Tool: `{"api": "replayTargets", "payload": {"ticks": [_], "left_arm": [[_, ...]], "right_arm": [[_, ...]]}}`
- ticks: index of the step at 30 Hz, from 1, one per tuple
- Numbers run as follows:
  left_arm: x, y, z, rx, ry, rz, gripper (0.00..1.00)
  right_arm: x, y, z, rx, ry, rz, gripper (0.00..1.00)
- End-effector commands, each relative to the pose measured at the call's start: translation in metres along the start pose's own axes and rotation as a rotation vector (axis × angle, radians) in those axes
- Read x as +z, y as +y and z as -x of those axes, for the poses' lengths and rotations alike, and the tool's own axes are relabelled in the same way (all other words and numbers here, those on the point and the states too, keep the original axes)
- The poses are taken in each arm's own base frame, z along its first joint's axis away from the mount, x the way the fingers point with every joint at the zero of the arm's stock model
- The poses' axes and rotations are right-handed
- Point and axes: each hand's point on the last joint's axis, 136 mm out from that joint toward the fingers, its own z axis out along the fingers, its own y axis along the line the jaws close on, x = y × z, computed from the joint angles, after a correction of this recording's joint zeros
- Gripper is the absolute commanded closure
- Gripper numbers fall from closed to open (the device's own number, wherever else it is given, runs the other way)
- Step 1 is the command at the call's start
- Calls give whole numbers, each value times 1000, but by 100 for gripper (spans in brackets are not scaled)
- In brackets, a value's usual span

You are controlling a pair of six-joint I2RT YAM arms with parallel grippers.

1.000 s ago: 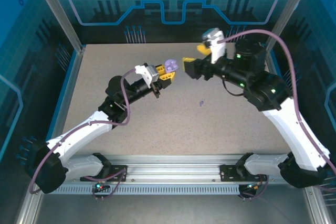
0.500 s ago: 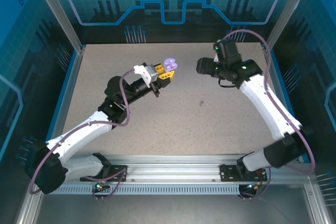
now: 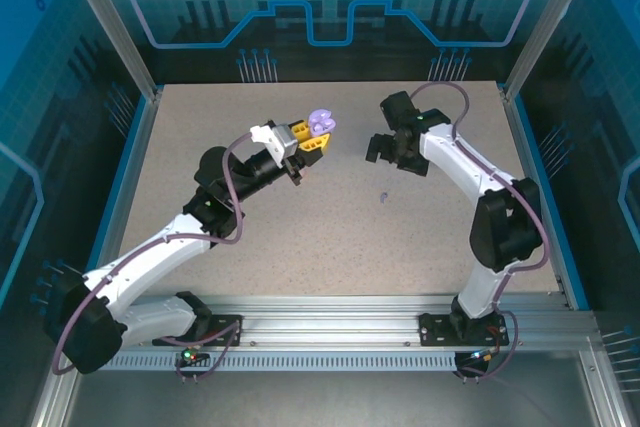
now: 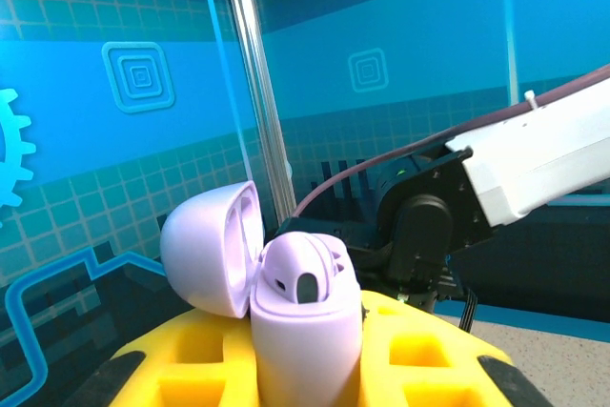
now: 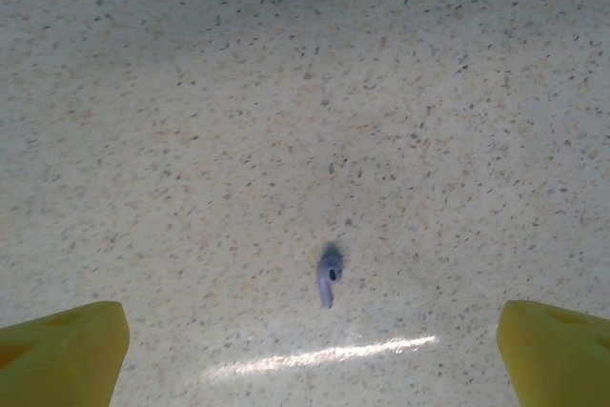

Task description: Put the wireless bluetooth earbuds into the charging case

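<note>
The tiny purplish-grey stemmed earbud (image 5: 327, 285) lies on the speckled beige tabletop (image 5: 191, 92), long axis up-and-down in the right wrist view (stem nearest), beneath the right gripper's (image 5: 315, 350) wide-spread yellow fingers (image 5: 57, 340), while the left gripper (image 4: 305, 369) pinches the open lilac charging case (image 4: 305, 302).

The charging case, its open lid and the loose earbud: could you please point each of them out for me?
charging case (image 4: 307, 340), left wrist view, front of its lilac body.
lid (image 4: 200, 250), left wrist view, outer shell.
earbud (image 5: 327, 283), right wrist view, middle of its stem.
</note>
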Motion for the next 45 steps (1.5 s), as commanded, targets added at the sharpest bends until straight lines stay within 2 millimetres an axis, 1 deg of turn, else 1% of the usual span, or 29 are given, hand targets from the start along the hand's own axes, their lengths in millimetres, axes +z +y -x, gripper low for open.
{"api": "replayTargets", "payload": {"ticks": [1,4,8,11,16,21,24,28,30,35,38,45], "left_arm": [[-5,-1,19,33,-63,11,100],[-5,-1,20,32,-65,11,100],[-5,-1,22,33,-69,9,100],[-6,-1,24,37,-72,10,100],[-6,-1,24,38,-72,9,100],[-6,-1,25,36,-74,10,100],[-6,-1,25,32,-77,9,100],[-7,-2,25,30,-80,7,100],[-7,-2,24,30,-79,8,100],[-7,-2,25,29,-79,7,100],[-6,-2,24,28,-76,7,100],[-6,-1,23,28,-76,7,100]], "right_arm": [[3,-9,15,4,-34,-96,0],[21,-15,10,-32,21,-161,0],[45,-10,-3,-77,68,-132,0],[52,-6,-7,-71,67,-101,0],[55,-2,-12,-63,84,-72,0],[58,5,-20,-57,121,-42,5],[64,7,-29,-57,178,-38,12],[75,4,-40,-36,222,-50,21],[80,3,-44,-21,235,-58,28],[89,2,-48,19,254,-74,42],[94,1,-49,34,264,-89,46],[98,-2,-55,45,276,-112,51]]}}
